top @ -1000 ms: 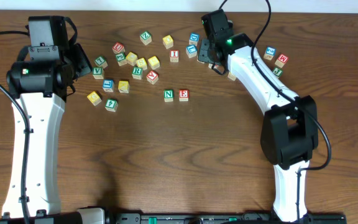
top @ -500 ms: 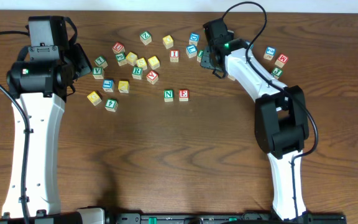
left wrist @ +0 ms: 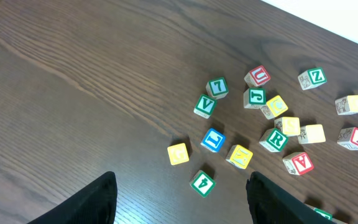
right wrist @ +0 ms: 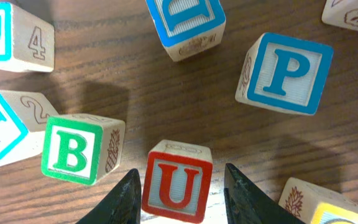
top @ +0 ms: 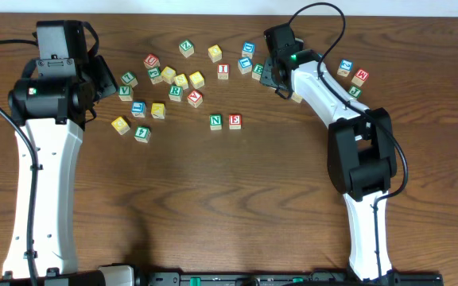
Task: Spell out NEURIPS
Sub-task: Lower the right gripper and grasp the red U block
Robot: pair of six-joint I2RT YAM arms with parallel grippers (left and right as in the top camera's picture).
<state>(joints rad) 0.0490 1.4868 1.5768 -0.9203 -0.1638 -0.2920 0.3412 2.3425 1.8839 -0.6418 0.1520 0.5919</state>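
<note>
Right claw (right wrist: 182, 173): lowered over the far cluster compared with a second ago; jaws drawn narrower but parted, astride the red U cube (right wrist: 178, 184); slim gaps on both flanks, no firm contact evident.
Red U cube: flat on the surface (top: 253, 199), between green B cube (right wrist: 73, 151) and blue P cube (right wrist: 286, 73); not lifted.
Left claw (left wrist: 180, 179): wide, empty, above the left scatter; unmoved.
Word row: N cube (top: 215, 121) and E cube (top: 234, 121) side by side at mid-surface; unchanged, place right of E vacant.
Loose letters: R cube (top: 175, 92), I cube (top: 223, 70) and P cube apart from the row.
Meaning: third letter under acquisition; grasp judged imminent; two of seven placed.
Risk: B cube just beside the left finger, liable to be nudged.
</note>
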